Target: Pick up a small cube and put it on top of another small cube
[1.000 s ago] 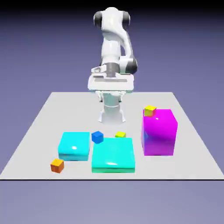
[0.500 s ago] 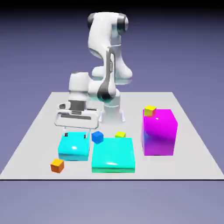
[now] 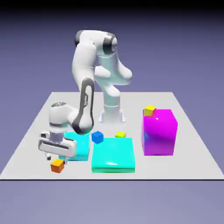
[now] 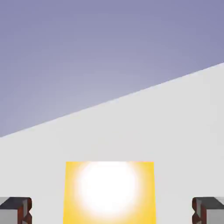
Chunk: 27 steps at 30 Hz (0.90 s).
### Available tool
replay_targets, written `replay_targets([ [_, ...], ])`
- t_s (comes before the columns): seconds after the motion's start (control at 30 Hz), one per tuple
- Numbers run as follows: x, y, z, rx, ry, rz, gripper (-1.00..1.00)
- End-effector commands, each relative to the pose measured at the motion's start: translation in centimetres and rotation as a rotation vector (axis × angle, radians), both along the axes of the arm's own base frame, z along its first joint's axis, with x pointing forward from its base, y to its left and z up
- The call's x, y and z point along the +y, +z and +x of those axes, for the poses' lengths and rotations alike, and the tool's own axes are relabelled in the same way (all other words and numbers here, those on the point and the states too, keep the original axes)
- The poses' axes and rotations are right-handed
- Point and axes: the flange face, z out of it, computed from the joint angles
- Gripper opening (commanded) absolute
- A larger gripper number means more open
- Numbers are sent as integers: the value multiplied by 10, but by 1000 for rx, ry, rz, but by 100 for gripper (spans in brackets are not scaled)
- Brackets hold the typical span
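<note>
Unlabelled orange cube point(image 4: 109, 192) between fingers point(image 4: 15, 210)

Gripper point(image 3: 55, 158) just above small cube point(image 3: 57, 165), at table point(image 3: 183, 166) front, exterior view's left.

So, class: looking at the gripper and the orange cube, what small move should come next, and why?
Probably a short descent, then closing. The gripper hangs just above the orange cube with its jaws open. In the hand view the cube sits centred between the two fingertips, with clear gaps on both sides, so no sideways correction seems needed.
</note>
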Motion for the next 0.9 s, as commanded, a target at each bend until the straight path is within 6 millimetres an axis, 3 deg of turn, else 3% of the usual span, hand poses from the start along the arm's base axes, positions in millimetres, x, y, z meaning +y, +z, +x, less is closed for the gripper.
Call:
replay_targets([
  [0.0, 0, 0, 0, 0, 0, 0, -100],
  [0.03, 0, 0, 0, 0, 0, 0, -100],
  [0.23, 7, 69, -12, 2, 21, 1, -100],
  [0.57, 86, 89, -11, 29, 611, 15, -100],
  [0.87, 153, 107, -23, 26, 1153, -3, -100],
])
